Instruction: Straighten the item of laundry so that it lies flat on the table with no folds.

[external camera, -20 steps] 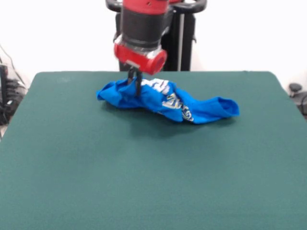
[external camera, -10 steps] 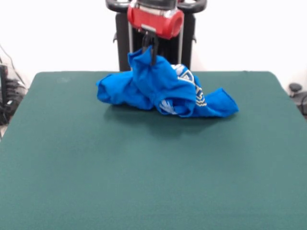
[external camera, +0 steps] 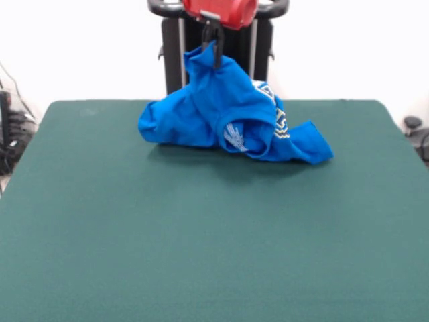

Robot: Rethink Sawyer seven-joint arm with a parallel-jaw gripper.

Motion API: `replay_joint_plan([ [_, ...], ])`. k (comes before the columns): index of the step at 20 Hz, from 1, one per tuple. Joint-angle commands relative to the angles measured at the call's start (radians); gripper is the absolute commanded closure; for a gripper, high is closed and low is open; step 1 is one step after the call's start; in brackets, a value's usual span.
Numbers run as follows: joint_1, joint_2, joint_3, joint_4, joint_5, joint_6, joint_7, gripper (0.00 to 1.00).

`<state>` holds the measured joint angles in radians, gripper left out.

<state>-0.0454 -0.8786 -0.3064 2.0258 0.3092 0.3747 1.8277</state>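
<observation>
The item of laundry (external camera: 221,114) is a bright blue T-shirt with white and yellow print, bunched at the far middle of the dark green table (external camera: 214,235). Its top is pulled up into a peak. My gripper (external camera: 213,45) hangs from the red wrist at the top edge and is shut on that peak of cloth. The lower folds of the shirt still rest on the table, spreading left and right.
Cables and dark equipment lie off the table's left edge (external camera: 10,127). A small dark object sits past the right edge (external camera: 412,124).
My gripper has risen with a pinch of the shirt, from lower down to near the top edge. The cloth has been drawn up into a taller peak.
</observation>
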Motion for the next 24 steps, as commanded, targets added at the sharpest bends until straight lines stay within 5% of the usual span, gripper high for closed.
replay_joint_plan([
  [1,0.011,0.038,0.055,-0.098,-0.046,0.303,0.128,1.00],
  [8,0.029,-0.109,0.038,-0.142,-0.071,0.625,0.151,1.00],
  [14,-0.007,-0.111,0.070,-0.106,-0.060,0.576,0.100,1.00],
  [24,-0.068,0.025,0.084,-0.272,-0.143,0.501,0.094,1.00],
])
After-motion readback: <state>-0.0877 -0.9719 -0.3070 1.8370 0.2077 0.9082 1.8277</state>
